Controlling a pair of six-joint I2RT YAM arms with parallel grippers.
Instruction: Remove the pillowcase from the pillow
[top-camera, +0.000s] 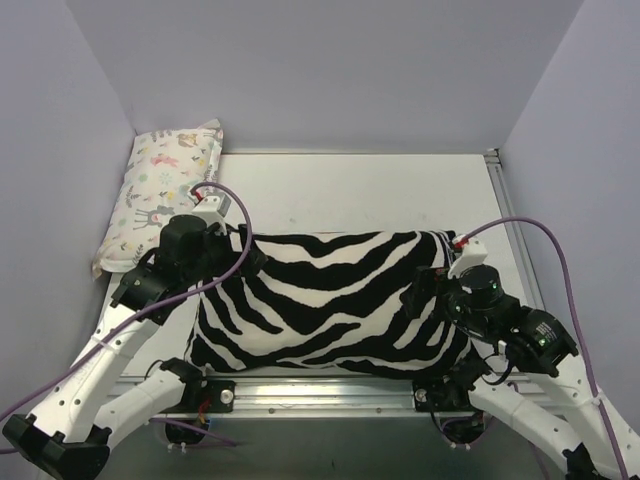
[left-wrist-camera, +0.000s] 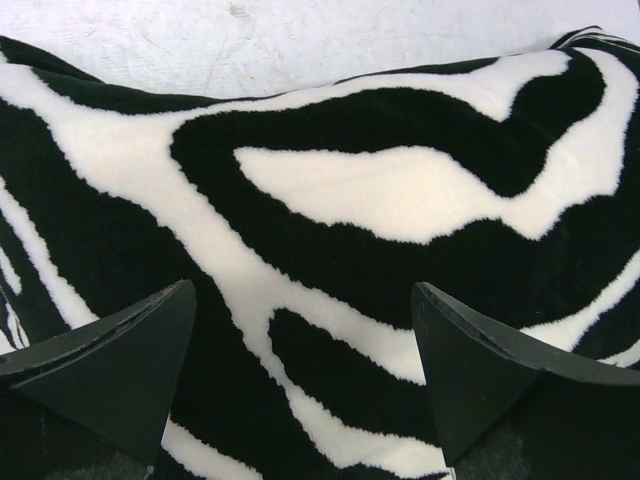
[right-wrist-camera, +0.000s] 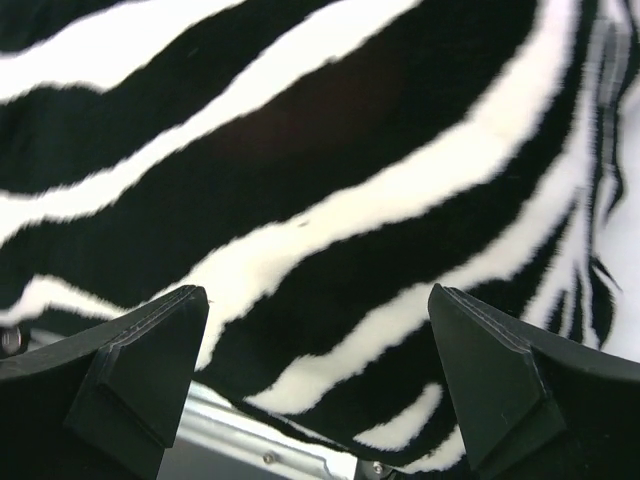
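Arms at pillowcase (top-camera: 330, 300) ends, left gripper (left-wrist-camera: 302, 290) and right gripper (right-wrist-camera: 318, 290) low (fingers spread)

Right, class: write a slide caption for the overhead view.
Left gripper and right gripper, both open, at opposite ends of the zebra-striped pillowcase; animal-print pillow far left.

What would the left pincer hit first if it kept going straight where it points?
The black-and-white zebra-striped plush pillowcase: it fills the view ahead of the open left pincer, though how near is unclear.
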